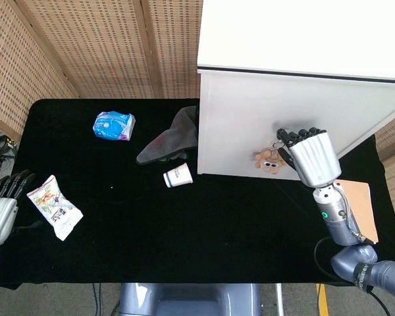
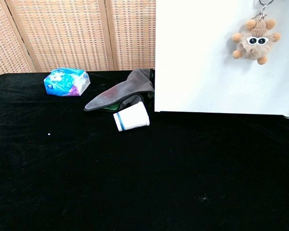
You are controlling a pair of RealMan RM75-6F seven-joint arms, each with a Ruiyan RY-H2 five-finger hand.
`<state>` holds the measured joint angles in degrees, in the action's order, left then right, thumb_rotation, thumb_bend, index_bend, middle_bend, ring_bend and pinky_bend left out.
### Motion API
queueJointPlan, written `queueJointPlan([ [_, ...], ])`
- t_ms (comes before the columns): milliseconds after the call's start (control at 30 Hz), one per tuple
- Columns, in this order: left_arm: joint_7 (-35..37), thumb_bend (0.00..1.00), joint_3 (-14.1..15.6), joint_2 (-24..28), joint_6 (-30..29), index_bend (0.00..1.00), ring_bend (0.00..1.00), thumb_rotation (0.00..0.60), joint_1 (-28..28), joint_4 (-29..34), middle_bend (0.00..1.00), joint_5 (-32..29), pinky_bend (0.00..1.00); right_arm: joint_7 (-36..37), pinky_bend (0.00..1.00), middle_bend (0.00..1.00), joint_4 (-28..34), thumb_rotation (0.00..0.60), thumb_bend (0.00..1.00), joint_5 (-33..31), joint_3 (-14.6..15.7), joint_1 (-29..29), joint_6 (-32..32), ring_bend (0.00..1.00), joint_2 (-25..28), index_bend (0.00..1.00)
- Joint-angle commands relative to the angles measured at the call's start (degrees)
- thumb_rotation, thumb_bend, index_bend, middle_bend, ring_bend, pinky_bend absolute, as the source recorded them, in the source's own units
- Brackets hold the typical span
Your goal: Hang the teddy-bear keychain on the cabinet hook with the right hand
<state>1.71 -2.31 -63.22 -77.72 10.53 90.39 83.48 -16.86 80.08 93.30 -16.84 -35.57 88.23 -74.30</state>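
Note:
The teddy-bear keychain is a tan plush with big white eyes. It hangs straight down by its chain against the white cabinet front. The top of the chain runs out of the chest view, so the hook is hidden. In the head view the keychain lies just left of my right hand. That hand's dark fingers are mostly curled, with a small gap to the ring. My left hand rests at the far left table edge, holding nothing.
A paper cup lies on its side near the cabinet's left corner, beside a dark cloth. A blue tissue pack sits at the back left. A snack bag lies near my left hand. A brown board lies at the right.

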Motion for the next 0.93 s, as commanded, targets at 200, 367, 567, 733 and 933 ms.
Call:
queueJointPlan([
  [200, 0.5, 0.0, 0.1, 0.1, 0.0, 0.0, 0.0, 0.6, 0.0, 0.0, 0.0, 0.2, 0.0, 8.0, 1.0, 0.93, -0.6, 0.6, 0.16, 6.0, 4.1, 5.4, 8.3, 0.93, 3.2, 0.58],
  [367, 0.6, 0.0, 0.3, 0.2, -0.3, 0.0, 0.0, 0.6, -0.1, 0.1, 0.0, 0.8, 0.0, 15.1, 0.97, 0.76, -4.1, 0.6, 0.1, 6.8, 7.9, 10.3, 11.7, 0.78, 5.0, 0.49],
  [567, 0.2, 0.0, 0.8, 0.1, -1.1, 0.0, 0.0, 0.6, -0.5, 0.3, 0.0, 1.9, 0.0, 17.0, 0.31, 0.19, 1.6, 0.6, 0.0, 0.9, 13.8, 18.2, 7.6, 0.13, 10.3, 0.19],
  [733, -0.9, 0.0, 1.5, -0.3, -2.1, 0.0, 0.0, 0.6, -0.9, 0.4, 0.0, 3.2, 0.0, 19.0, 0.07, 0.0, 6.0, 0.6, 0.0, -3.0, 16.7, 23.1, 5.6, 0.0, 12.9, 0.05],
  [933, -1.4, 0.0, 2.0, -0.4, -3.4, 0.0, 0.0, 0.6, -1.4, 0.6, 0.0, 4.7, 0.0, 20.4, 0.02, 0.0, 4.8, 0.6, 0.0, -4.5, 16.4, 25.3, 5.8, 0.0, 12.1, 0.03],
])
